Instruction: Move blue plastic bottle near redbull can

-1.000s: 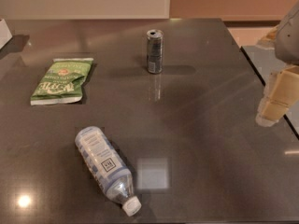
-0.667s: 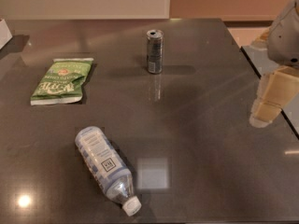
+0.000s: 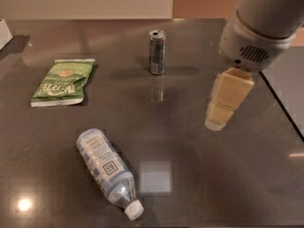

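Observation:
The blue plastic bottle [image 3: 108, 170] lies on its side at the front left of the dark table [image 3: 199, 175], white cap toward the front right. The redbull can [image 3: 157, 52] stands upright at the back centre. My gripper [image 3: 219, 115] hangs over the right part of the table, well right of the can and far from the bottle. It holds nothing.
A green snack bag [image 3: 61, 81] lies flat at the left. The table's right edge [image 3: 282, 103] runs just right of the gripper. A white object [image 3: 4, 32] sits at the far left back corner.
My arm has swung leftward from the right edge, in over the table. The bottle, can and bag have not moved.

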Motion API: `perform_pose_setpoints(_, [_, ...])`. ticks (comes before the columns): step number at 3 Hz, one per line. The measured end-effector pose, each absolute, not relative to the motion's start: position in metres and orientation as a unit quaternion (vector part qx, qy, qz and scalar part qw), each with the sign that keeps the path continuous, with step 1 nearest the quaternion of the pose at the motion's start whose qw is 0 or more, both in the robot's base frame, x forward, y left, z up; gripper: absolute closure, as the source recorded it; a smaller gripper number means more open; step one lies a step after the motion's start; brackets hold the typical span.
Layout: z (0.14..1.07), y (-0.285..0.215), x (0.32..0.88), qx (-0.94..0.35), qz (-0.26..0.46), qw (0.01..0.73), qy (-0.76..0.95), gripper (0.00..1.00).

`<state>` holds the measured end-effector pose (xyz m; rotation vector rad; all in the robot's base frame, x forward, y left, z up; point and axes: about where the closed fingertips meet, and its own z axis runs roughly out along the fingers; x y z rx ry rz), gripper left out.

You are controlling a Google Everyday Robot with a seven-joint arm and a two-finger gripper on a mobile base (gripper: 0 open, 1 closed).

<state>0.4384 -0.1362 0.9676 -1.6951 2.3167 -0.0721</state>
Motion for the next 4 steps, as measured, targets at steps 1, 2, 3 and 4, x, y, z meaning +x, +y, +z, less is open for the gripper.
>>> perform_pose_setpoints(1, [0.965,-0.111,0.440,-0.568,-0.017,0.127,0.813,0.00])
perform_pose_setpoints(2, [0.956,-0.063,0.434,-0.522,0.009,0.113,0.846,0.00])
perform_pose_setpoints(3, [0.953,-0.051,0.432,-0.504,0.017,0.109,0.857,0.00])
perform_pose_setpoints(4, [0.947,-0.029,0.423,-0.488,0.023,0.111,0.865,0.00])
